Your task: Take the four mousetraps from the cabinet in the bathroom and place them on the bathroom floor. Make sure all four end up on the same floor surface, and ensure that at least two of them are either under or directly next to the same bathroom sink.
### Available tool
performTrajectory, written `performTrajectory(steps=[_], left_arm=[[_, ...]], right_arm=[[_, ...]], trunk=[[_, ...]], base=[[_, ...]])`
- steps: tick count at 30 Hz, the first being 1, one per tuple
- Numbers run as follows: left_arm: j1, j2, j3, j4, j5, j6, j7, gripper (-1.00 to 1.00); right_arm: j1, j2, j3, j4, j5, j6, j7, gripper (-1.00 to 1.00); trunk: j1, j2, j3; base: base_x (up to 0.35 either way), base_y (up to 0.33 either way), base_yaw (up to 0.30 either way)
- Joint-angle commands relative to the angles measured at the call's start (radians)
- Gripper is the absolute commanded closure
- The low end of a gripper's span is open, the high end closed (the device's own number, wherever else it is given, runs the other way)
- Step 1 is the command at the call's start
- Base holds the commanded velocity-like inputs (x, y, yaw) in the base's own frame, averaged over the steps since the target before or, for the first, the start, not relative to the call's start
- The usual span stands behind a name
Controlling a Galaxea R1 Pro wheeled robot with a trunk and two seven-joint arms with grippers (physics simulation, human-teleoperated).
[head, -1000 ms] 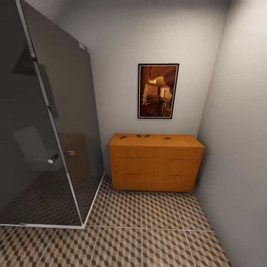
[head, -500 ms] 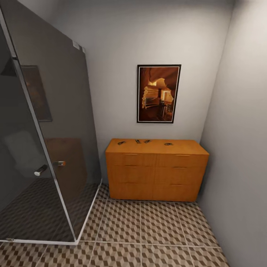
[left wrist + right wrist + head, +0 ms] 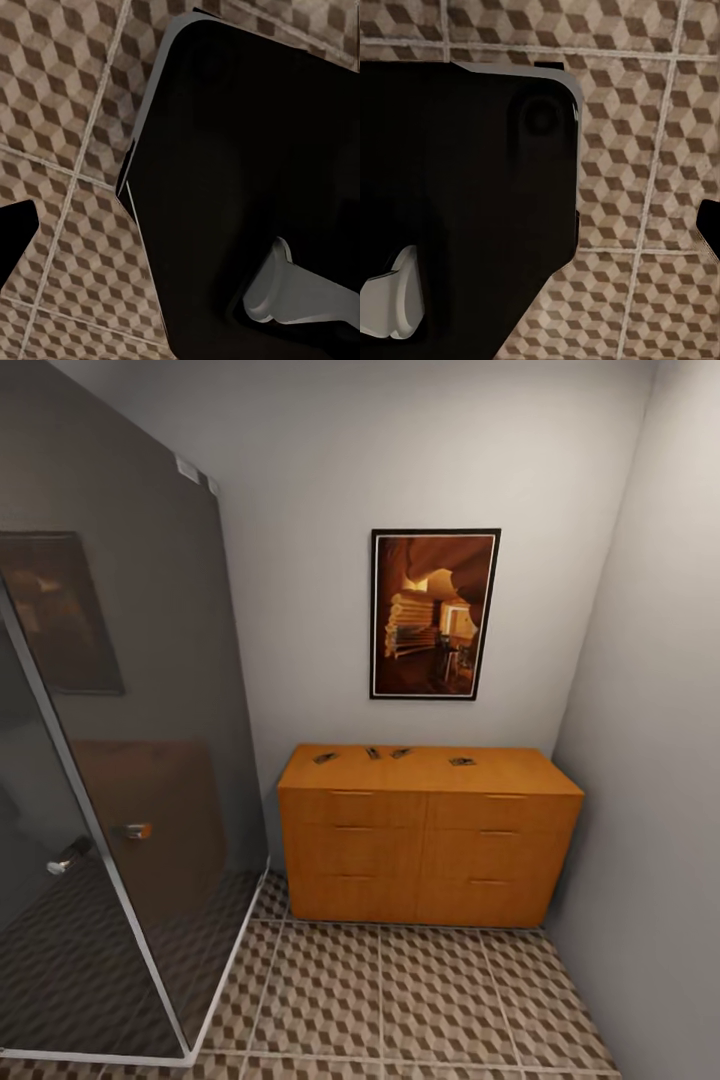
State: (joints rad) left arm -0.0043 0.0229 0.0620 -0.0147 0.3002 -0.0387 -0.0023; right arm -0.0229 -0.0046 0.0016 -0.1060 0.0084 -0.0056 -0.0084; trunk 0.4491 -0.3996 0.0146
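The orange-brown cabinet [image 3: 428,838] stands against the far wall under a framed picture. Several small dark mousetraps lie on its flat top: one at the left [image 3: 325,757], two near the middle [image 3: 372,753] [image 3: 401,752] and one further right [image 3: 462,761]. The cube-patterned bathroom floor [image 3: 400,1000] stretches between me and the cabinet. Both wrist views look down at that floor [image 3: 60,112] [image 3: 645,150] past the robot's black body. A dark tip, possibly a finger, pokes in at the edge of each wrist view [image 3: 15,236] [image 3: 711,225]. The sink is out of view.
A dark glass shower enclosure [image 3: 120,760] with a metal handle [image 3: 70,855] fills the left side, its white base rail [image 3: 215,1000] running along the floor. A grey wall [image 3: 650,810] closes the right side. A corridor of tiles leads to the cabinet.
The whole head view has shifted: the cabinet looks larger and sits lower, and the shower glass has slid left. The camera has moved nearer. The mousetraps lie as before.
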Motion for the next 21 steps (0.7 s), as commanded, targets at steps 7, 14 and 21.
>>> performTrajectory(steps=[7, 14, 21], left_arm=[[0.0, 0.0, 0.007, 0.001, 0.001, -0.003, 0.0, -1.0], [0.0, -0.001, 0.006, 0.001, 0.001, -0.003, -0.001, -1.0], [0.0, -0.001, 0.005, 0.001, 0.0, -0.003, -0.001, -1.0]], right_arm=[[0.0, 0.0, 0.0, 0.0, 0.001, -0.001, -0.001, -1.0], [0.0, -0.001, 0.0, 0.0, 0.0, -0.002, -0.001, -1.0], [0.0, -0.001, 0.0, 0.0, 0.0, -0.002, -0.001, -1.0]], trunk=[[0.001, 0.0, 0.0], [0.001, 0.0, 0.0], [0.001, 0.0, 0.0]], base=[[0.335, 0.01, 0.0], [0.335, 0.088, 0.0], [0.335, 0.061, 0.0]])
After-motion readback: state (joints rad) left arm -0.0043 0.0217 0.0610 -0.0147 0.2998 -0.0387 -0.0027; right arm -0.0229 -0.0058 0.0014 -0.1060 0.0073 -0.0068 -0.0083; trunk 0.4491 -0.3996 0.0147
